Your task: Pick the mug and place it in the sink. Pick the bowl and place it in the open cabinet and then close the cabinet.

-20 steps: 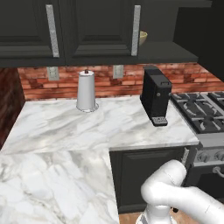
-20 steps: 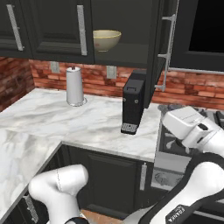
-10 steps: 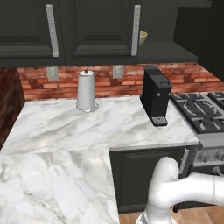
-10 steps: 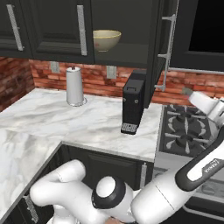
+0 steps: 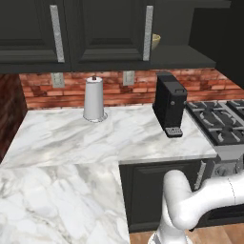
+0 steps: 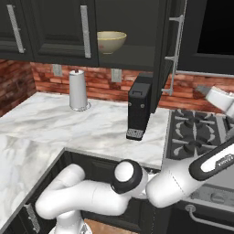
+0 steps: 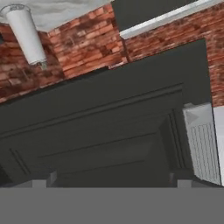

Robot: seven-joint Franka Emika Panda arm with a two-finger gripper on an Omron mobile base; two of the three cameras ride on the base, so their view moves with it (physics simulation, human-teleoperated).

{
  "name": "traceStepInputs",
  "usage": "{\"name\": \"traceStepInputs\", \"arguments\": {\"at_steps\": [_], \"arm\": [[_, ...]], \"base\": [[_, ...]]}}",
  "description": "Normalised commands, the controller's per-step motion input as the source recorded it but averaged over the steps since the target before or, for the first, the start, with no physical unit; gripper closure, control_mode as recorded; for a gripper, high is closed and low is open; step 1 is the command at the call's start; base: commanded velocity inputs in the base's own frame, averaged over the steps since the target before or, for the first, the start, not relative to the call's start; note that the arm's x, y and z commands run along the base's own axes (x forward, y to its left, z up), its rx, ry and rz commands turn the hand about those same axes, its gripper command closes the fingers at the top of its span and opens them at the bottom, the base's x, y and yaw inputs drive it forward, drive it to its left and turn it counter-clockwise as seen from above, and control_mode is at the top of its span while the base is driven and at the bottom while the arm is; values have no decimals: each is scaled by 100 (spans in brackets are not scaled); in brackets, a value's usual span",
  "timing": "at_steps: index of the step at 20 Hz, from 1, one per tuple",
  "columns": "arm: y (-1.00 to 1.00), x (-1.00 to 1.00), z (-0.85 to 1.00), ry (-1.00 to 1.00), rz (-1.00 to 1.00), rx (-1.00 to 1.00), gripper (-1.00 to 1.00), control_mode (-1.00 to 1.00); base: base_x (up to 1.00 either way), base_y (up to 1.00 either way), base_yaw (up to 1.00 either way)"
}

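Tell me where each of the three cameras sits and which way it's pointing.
Left base view: behind-left, facing the counter; white arm lower right.
Right base view: behind-right, facing the open cabinet with the bowl; arm low, hand at right.
Hand view: rolled, close on the cabinet door.
Both base views share the paper towel roll and coffee machine.

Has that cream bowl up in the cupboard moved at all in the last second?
No. In the right base view the bowl sits on the same shelf of the open cabinet, just right of the silver door handle, as before.
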Motion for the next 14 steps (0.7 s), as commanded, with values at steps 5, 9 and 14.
{"name": "traceStepInputs", "arguments": {"at_steps": [5, 9, 14], "arm": [[0, -32, 26, -39, 4, 0, -100, -100], [13, 0, 0, -33, 0, -16, -100, -100], [22, 0, 12, -14, 0, -16, -100, -100]], "base": [[0, 0, 0], [0, 0, 0], [0, 0, 0]]}}
